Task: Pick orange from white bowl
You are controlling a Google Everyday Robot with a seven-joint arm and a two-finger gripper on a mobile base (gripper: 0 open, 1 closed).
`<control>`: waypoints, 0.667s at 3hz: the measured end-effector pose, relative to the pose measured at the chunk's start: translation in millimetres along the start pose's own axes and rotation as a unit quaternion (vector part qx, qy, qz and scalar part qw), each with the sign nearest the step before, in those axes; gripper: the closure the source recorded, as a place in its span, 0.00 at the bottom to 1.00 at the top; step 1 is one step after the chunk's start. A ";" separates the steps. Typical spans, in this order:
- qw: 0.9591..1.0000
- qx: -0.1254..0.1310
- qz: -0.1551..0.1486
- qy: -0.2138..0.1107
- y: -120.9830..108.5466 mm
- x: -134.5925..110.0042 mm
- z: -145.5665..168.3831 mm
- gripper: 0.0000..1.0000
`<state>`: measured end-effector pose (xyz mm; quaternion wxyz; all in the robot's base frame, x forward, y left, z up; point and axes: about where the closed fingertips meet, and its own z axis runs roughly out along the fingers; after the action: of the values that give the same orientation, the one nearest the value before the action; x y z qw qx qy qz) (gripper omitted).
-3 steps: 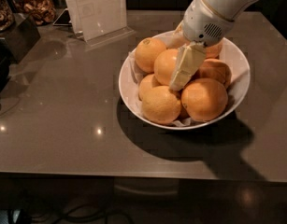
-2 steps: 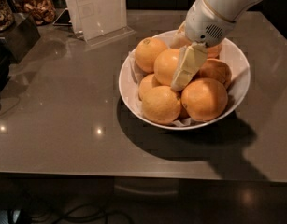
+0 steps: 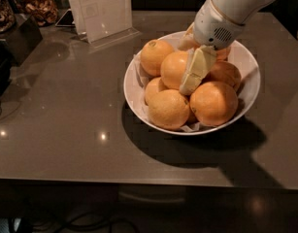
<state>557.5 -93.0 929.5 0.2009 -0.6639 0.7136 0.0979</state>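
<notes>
Your gripper [image 3: 194,73] is down in the bowl [image 3: 246,66], the orange [image 3: 172,68] touching its camera-left side; it is open, not clamped.

The white bowl [image 3: 246,64] sits on the table [image 3: 66,130], right of centre, with fruit piled in it. The orange [image 3: 172,69] lies mid-pile, and the gripper [image 3: 194,70] comes down from behind-right, against its right side. A sign stand [image 3: 102,8] is behind-left of the bowl.

1. The orange [image 3: 173,69]: large, round, smooth-skinned, evenly bright. It sits mid-pile, with the gripper [image 3: 193,72] against its right side.
2. The white bowl [image 3: 246,67]: wide, shallow, glossy, lined with paper [image 3: 190,128]. It stands upright on the tabletop [image 3: 66,120], heaped with other oranges [image 3: 214,102].
</notes>
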 end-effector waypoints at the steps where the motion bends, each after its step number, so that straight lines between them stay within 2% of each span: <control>1: 1.000 -0.003 0.005 0.002 -1.0 0.1 0.4 0.16; 2: 1.000 -0.003 0.005 0.002 -1.1 -1.0 0.0 0.33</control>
<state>558.6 -92.2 930.0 0.1973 -0.6610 0.7171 0.1000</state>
